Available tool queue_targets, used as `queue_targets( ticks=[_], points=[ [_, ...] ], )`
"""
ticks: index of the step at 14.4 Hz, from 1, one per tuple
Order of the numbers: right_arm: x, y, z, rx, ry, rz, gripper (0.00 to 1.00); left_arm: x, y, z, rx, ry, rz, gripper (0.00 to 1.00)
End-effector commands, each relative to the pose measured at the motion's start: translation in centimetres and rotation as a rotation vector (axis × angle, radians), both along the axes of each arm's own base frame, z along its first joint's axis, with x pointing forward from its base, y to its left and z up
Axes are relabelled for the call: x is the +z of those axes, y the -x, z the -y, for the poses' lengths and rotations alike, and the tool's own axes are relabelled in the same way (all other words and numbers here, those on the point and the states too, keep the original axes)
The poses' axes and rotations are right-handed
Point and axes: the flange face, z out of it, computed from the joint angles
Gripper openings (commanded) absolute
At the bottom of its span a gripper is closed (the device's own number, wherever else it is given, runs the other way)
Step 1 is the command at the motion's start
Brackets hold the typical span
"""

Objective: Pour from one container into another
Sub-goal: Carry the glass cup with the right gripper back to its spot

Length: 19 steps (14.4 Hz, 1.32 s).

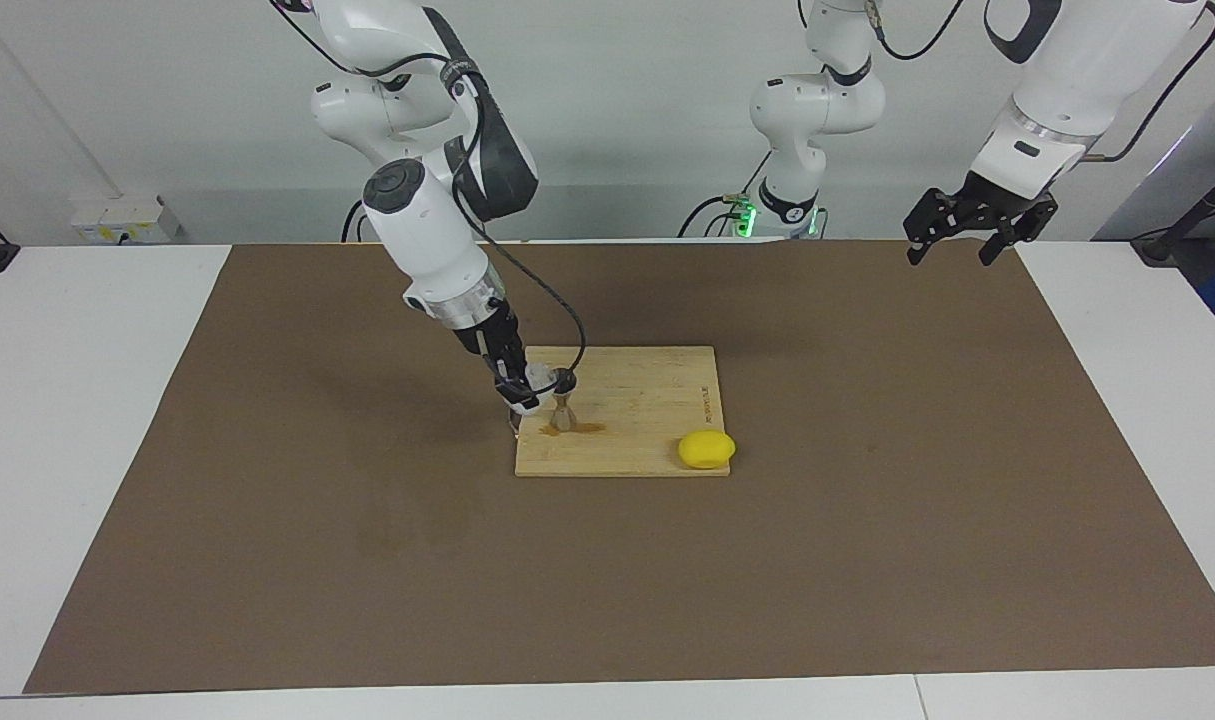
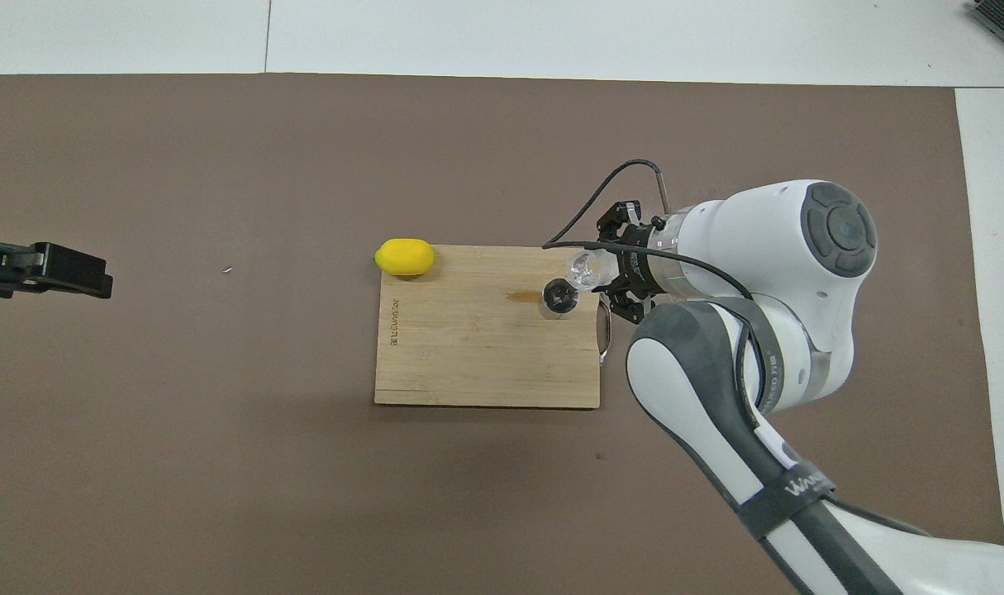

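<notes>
Glass tumbler (image 1: pixel 539 378): small, clear, thick-walled, gripped and held off the board, tipped on its side with the mouth aimed at the jigger's top cup. In the overhead view the tumbler (image 2: pixel 585 268) overlaps the jigger's rim edge.

Jigger (image 1: pixel 563 412): small steel hourglass, upright on the wooden cutting board (image 1: pixel 647 400), near the board's right-arm end, toward the edge farther from the robots. Overhead view shows the jigger (image 2: pixel 559 297) open cup up, interior dark.

Amber liquid (image 1: pixel 582 429) lies spilled on the board at the jigger's base.
</notes>
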Motion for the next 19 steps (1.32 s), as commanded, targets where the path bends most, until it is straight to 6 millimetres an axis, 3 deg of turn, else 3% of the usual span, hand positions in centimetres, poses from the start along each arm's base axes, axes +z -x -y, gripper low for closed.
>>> queue_targets(
  ticks=[1,5,9,12,15,19],
  points=[
    [-0.3,-0.3,1.1,-0.066,-0.063,-0.044,0.00,-0.2,0.2,-0.2,0.002,-0.002,0.005,1.00],
    [-1.3,-0.5,3.1,-0.148,-0.164,-0.104,0.00,-0.2,0.2,-0.2,0.000,-0.002,0.005,1.00],
    [-3.1,-1.3,8.2,-0.241,-0.259,-0.151,0.00,-0.2,0.2,-0.2,0.000,-0.002,0.003,1.00],
    [-4.1,-1.5,11.4,-0.229,-0.309,-0.158,0.00,-0.2,0.2,-0.2,0.000,-0.002,0.005,1.00],
    [-6.2,-1.5,15.9,-0.201,-0.354,-0.175,0.00,-0.2,0.2,-0.2,0.000,-0.002,0.005,1.00],
    [-8.3,-0.9,19.1,-0.190,-0.368,-0.171,0.00,-0.2,0.2,-0.2,0.002,-0.002,0.005,1.00]
  ],
)
